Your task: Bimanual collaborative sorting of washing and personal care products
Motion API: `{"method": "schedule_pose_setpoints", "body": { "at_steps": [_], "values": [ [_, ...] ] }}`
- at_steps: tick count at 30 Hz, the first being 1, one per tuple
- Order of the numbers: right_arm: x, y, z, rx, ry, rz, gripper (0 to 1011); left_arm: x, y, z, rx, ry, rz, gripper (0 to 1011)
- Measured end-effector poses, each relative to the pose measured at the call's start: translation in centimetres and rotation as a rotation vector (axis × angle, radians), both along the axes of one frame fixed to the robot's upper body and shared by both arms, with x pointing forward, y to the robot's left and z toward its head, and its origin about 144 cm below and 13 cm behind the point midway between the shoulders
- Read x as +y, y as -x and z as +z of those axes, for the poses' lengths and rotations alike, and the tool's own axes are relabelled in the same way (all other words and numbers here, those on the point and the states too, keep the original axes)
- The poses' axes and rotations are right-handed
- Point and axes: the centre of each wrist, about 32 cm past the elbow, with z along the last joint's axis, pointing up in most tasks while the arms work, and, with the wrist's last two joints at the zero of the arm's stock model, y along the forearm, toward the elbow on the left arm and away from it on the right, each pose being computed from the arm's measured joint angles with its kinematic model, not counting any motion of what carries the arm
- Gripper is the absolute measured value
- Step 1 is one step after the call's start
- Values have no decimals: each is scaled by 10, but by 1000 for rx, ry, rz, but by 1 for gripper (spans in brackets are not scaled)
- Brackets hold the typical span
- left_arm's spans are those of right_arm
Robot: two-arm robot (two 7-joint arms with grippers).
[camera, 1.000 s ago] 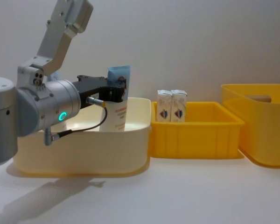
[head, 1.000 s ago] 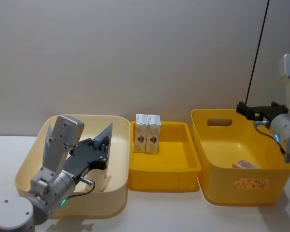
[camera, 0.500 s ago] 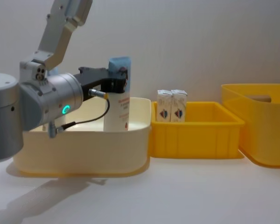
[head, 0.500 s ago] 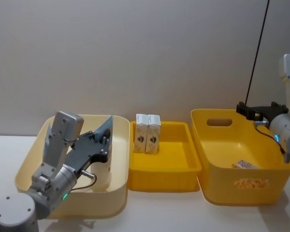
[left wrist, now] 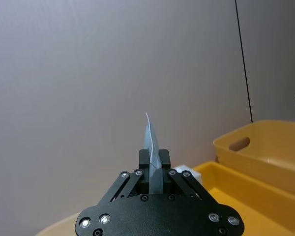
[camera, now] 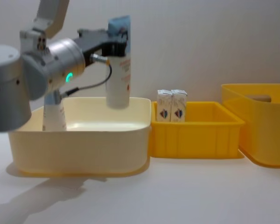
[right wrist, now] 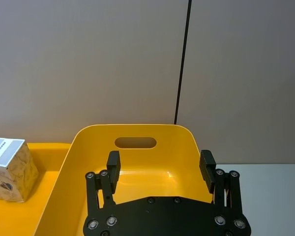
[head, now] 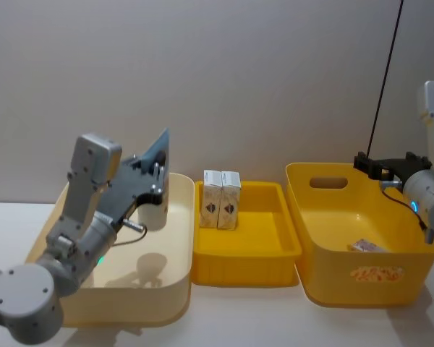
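My left gripper [camera: 117,41] is shut on a light-blue-and-white squeeze tube [camera: 119,70] near its crimped end. It holds the tube upright in the air above the right part of the cream tub [camera: 84,140]. From the head view the gripper [head: 154,181] and tube [head: 159,150] sit over the tub's back. The left wrist view has the tube [left wrist: 151,150] edge-on between the fingers. A second tube [camera: 53,116] stands in the tub's left side. Two small white cartons [head: 221,199] stand in the middle yellow tray [head: 246,269]. My right gripper [right wrist: 160,164] hangs open over the large yellow tub [head: 362,278].
A small packet [head: 365,246] lies on the floor of the large yellow tub at the right. The three containers stand side by side along the white table, close to a grey wall. A black cable [head: 385,72] runs up behind the right tub.
My left gripper has lifted the tube up out of the cream tub, from resting inside it to hanging above the rim. The right arm has not moved.
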Motion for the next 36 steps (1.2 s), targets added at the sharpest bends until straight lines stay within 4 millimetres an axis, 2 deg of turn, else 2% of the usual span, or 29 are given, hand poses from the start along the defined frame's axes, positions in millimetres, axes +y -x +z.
{"method": "schedule_pose_setpoints", "body": {
  "at_steps": [17,26,36],
  "values": [
    [1,-2,-1,-46,75,91,1001,-10,-16,70,-189,72,-120,116],
    [-2,3,-2,-64,112,211,1001,-16,-24,91,-203,117,-215,116],
    [-8,9,-1,-62,134,360,1001,-20,-26,97,-188,144,-268,116]
  ]
}}
